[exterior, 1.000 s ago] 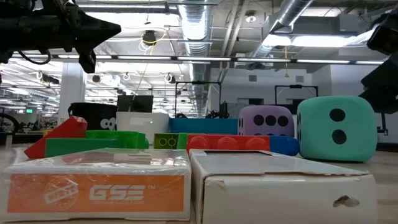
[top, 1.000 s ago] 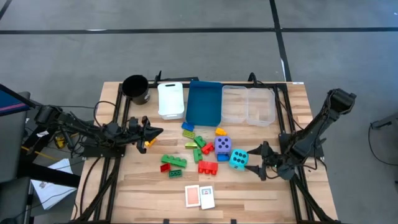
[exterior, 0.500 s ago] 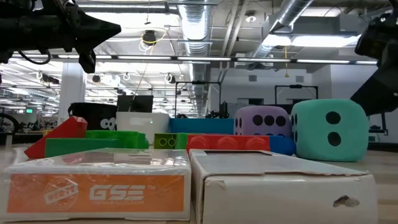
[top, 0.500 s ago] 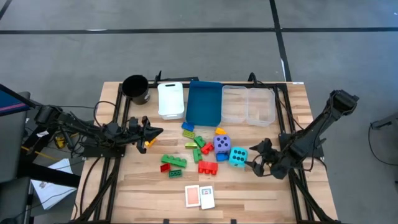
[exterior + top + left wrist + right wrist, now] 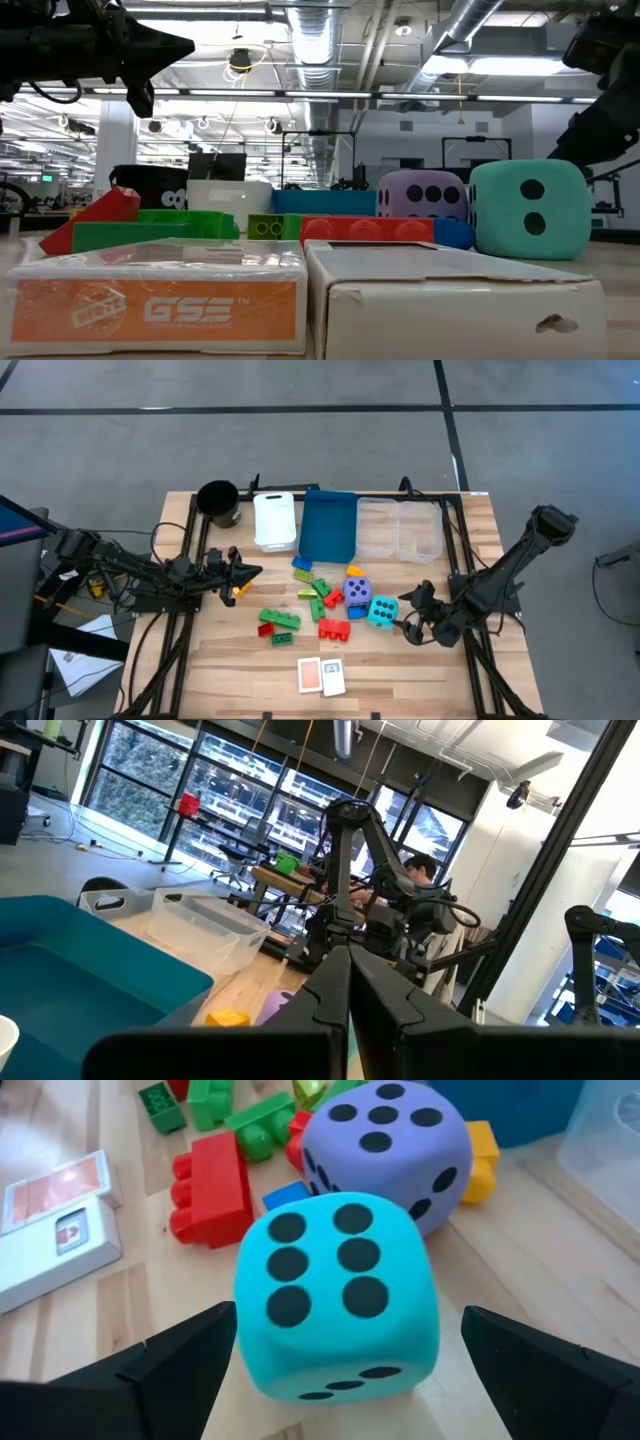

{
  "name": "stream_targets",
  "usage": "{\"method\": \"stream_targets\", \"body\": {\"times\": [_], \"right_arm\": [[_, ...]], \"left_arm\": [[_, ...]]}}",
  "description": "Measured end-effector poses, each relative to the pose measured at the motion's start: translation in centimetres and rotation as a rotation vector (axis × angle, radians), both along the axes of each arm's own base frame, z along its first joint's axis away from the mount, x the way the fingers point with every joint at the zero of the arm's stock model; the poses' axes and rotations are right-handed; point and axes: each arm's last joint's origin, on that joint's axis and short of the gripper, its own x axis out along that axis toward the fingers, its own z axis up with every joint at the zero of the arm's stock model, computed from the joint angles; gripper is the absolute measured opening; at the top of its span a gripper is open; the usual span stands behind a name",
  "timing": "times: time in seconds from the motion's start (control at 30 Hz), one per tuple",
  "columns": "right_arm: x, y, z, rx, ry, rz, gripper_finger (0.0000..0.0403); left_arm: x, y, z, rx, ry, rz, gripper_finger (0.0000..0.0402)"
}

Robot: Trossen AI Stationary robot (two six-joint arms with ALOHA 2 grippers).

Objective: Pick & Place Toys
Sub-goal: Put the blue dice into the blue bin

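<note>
Two soft dice sit near the table middle: the cyan die [image 5: 383,612] and the purple die [image 5: 357,593], touching each other. The right gripper [image 5: 411,617] stands wide open just beside the cyan die, both fingers short of it. Two cards [image 5: 321,676] lie at the front edge. The left gripper [image 5: 250,572] hangs closed, well apart from the toys.

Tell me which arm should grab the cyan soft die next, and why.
The right. The right gripper is open with its fingers just short of the cyan soft die, higher than it. The left gripper is shut and sits across the table, beyond the pile of plastic bricks.
</note>
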Motion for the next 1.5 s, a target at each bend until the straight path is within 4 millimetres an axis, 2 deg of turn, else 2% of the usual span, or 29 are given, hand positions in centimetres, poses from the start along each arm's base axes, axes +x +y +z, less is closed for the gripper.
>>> {"method": "stream_targets", "body": {"times": [0.33, 0.77, 1.2, 1.5], "right_arm": [[0.5, -0.4, -0.1, 0.053, 0.046, 0.011, 0.0382], [0.8, -0.9, -0.1, 0.028, 0.063, 0.009, 0.0382], [2.4, 0.5, -2.2, 0.040, 0.091, 0.035, 0.0382], [2.5, 0.3, -2.2, 0.049, 0.093, 0.029, 0.0379]], "left_arm": [[0.0, 0.0, 0.0, 0.000, 0.000, 0.000, 0.0000], [0.0, 0.0, 0.0, 0.000, 0.000, 0.000, 0.0000], [0.0, 0.0, 0.0, 0.000, -0.001, 0.000, 0.0000], [0.0, 0.0, 0.0, 0.000, -0.001, 0.000, 0.0000]]}}
